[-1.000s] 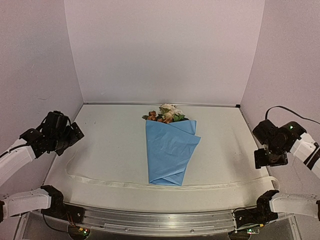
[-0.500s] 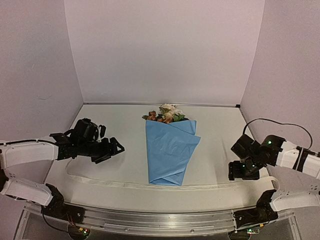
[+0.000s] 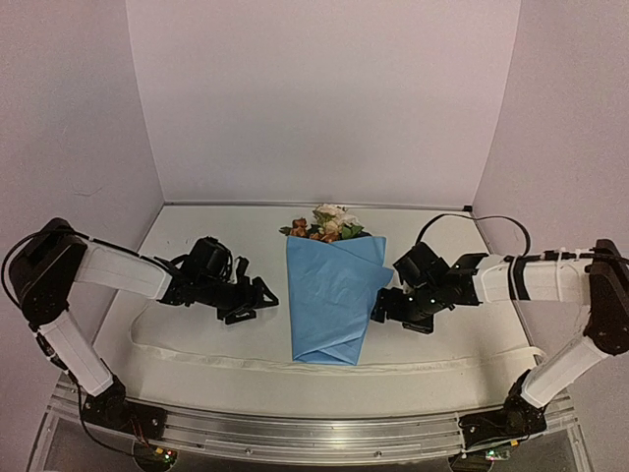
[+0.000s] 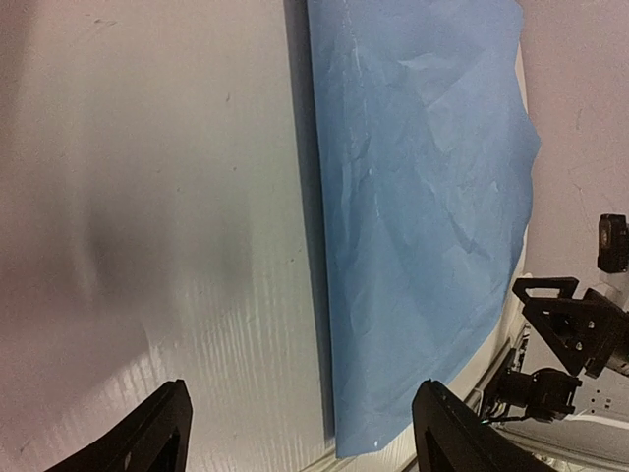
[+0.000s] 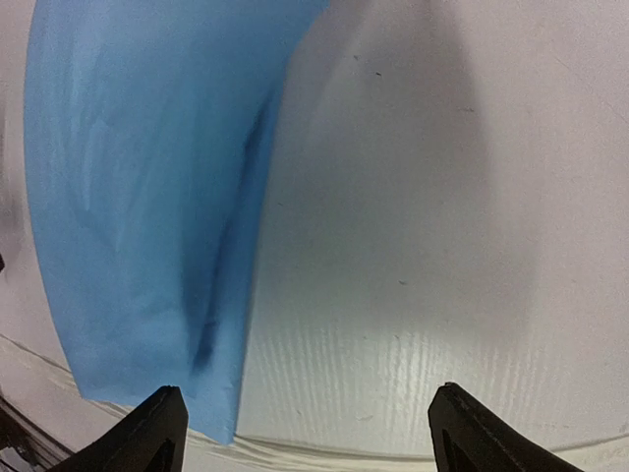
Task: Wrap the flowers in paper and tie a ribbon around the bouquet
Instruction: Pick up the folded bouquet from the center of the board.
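Observation:
The paper point(image 3: 332, 295) is a light-blue sheet folded into a cone around the flowers point(image 3: 329, 224), whose cream and rust blooms stick out at the far end. The cream ribbon point(image 3: 226, 359) lies flat across the table in front of the cone and runs under its tip. My left gripper point(image 3: 256, 303) is open just left of the cone, with the paper point(image 4: 423, 216) edge below its fingers point(image 4: 162, 428). My right gripper point(image 3: 381, 305) is open just right of the cone. In its wrist view the paper point(image 5: 138, 197) lies to the left, above its fingers point(image 5: 162, 428).
White walls enclose the table point(image 3: 197, 256) on three sides. A metal rail point(image 3: 314, 433) runs along the near edge. The right arm point(image 4: 570, 324) shows past the cone in the left wrist view.
Both arms have swung in from the side walls to either side of the blue cone. The cone, flowers and ribbon have not moved.

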`<control>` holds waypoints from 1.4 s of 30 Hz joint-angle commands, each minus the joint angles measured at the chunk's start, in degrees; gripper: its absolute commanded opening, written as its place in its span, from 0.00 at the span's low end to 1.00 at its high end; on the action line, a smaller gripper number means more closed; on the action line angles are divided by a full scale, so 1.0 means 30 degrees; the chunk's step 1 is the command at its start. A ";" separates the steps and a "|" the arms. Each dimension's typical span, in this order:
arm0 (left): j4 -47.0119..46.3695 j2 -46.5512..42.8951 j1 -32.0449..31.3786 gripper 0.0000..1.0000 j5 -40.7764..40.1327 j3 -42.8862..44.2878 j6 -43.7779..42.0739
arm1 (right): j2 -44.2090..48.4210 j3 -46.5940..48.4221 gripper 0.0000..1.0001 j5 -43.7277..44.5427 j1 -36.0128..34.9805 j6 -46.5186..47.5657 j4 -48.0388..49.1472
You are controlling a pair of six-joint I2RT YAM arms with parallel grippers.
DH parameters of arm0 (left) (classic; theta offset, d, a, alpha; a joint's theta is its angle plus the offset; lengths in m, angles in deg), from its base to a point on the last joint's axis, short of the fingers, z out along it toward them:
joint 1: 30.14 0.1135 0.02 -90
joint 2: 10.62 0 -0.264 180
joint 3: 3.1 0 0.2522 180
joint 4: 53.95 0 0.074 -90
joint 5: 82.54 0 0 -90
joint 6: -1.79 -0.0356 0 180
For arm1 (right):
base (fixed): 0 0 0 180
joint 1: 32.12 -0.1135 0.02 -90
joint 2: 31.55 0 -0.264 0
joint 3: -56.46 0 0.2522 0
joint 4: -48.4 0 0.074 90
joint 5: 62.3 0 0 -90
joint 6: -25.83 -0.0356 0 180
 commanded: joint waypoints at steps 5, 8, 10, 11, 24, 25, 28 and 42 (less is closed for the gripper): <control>-0.1173 0.2964 -0.0080 0.79 0.1937 0.3090 -0.0972 | -0.2694 0.2115 0.88 -0.1157 0.0220 -0.0652 0.2877; -0.1137 0.3883 -0.0078 0.77 0.2268 0.3756 -0.0967 | -0.3590 0.1853 0.86 -0.1756 0.0619 -0.1017 0.4358; -0.1329 0.4356 -0.0078 0.77 0.2478 0.4023 -0.0805 | -0.4170 0.1606 0.85 -0.2379 0.0883 -0.1384 0.5746; -0.1551 0.4580 -0.0078 0.77 0.2639 0.4074 -0.0653 | -0.4460 0.1489 0.84 -0.2602 0.0979 -0.1592 0.6294; -0.4892 0.5763 -0.0135 0.66 0.4162 0.3328 0.2131 | -0.5761 0.0782 0.58 -0.3258 0.1178 -0.3418 0.9396; -0.5056 0.5784 -0.0152 0.64 0.4264 0.3293 0.2329 | -0.5872 0.0873 0.52 -0.3358 0.1178 -0.3609 0.9470; -0.5001 0.5856 -0.0166 0.55 0.4602 0.3474 0.2654 | -0.5943 0.1105 0.32 -0.3620 0.1197 -0.4084 0.9483; -0.1324 0.4215 -0.0196 0.44 0.4315 0.3931 0.2540 | -0.4960 0.2594 0.00 -0.4307 0.1288 -0.6659 0.5673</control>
